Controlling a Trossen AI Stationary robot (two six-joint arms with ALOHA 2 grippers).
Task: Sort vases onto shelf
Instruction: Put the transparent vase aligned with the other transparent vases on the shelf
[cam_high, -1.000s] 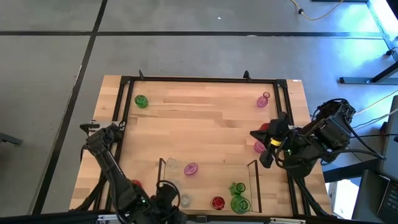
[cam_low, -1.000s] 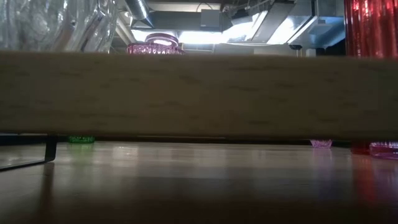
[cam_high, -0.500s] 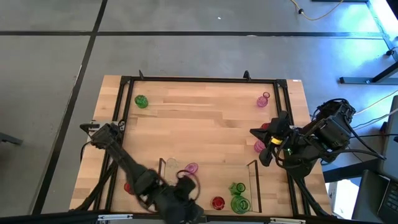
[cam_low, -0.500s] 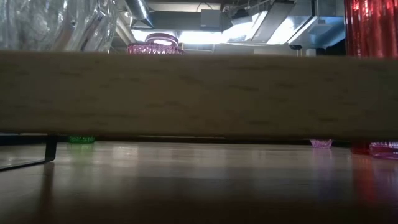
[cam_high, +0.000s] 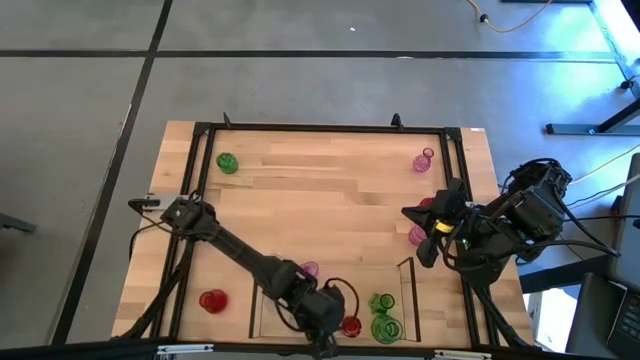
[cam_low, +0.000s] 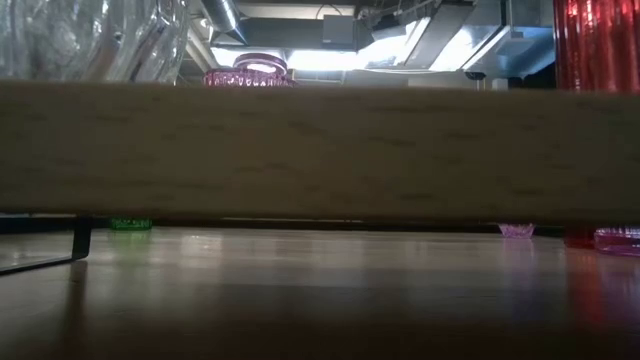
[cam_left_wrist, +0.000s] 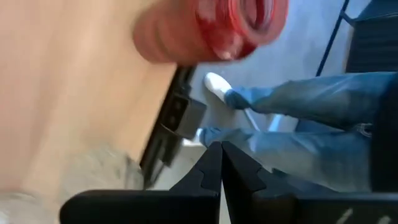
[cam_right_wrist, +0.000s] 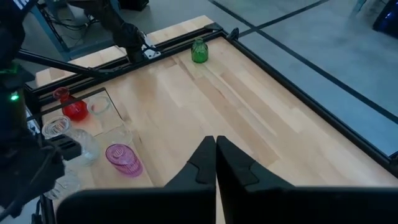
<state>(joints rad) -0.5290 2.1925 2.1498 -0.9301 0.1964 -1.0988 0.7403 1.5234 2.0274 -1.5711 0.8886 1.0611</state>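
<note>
The shelf (cam_high: 408, 290) lies at the table's near edge and holds a pink vase (cam_high: 308, 270), a red vase (cam_high: 350, 326) and two green vases (cam_high: 382, 315). My left gripper (cam_high: 330, 318) hovers over the shelf, shut and holding nothing. In the left wrist view its tips (cam_left_wrist: 221, 155) point past the blurred red vase (cam_left_wrist: 211, 25). My right gripper (cam_right_wrist: 216, 146) waits shut above the table's right side (cam_high: 410, 215), next to a pink vase (cam_high: 417, 236). Another red vase (cam_high: 212, 300) stands outside the shelf at the near left.
A green vase (cam_high: 227, 162) stands at the far left and a pink vase (cam_high: 424, 160) at the far right. A black frame (cam_high: 320, 127) borders the tabletop. Clear vases (cam_right_wrist: 59, 127) stand on the shelf. A person's legs (cam_left_wrist: 323, 106) show beyond the near edge.
My left arm has moved a little toward the table's right edge, along the near edge and over the shelf. It has sunk a little and its wrist has rolled. The red vase at the near left, once partly covered by the arm, now shows fully.
</note>
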